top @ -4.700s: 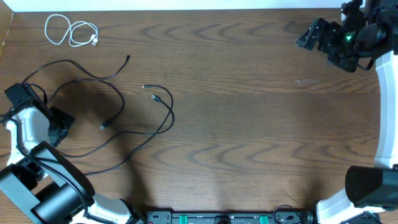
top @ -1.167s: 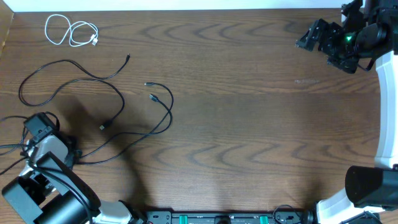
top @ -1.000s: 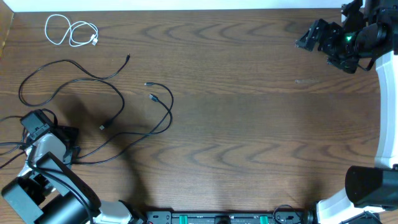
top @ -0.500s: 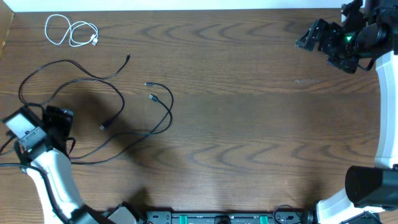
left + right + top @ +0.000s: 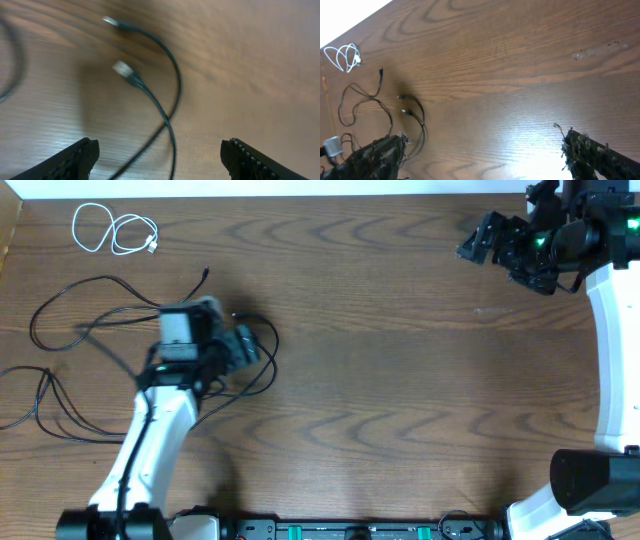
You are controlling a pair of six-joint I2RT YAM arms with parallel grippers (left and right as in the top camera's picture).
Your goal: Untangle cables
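Black cables (image 5: 150, 98) lie under the left gripper (image 5: 160, 145), its jaws apart.

Soft, even light from above fell on the table (image 5: 400, 380), and the overhead view was sharp except around the moving left gripper, with faint diffuse shadows among and just below the black cables (image 5: 275, 355). Motion blur smeared the left wrist view, the wood dark left of those cables and paler to their right. In the right wrist view, white glare lay well right of and below them.
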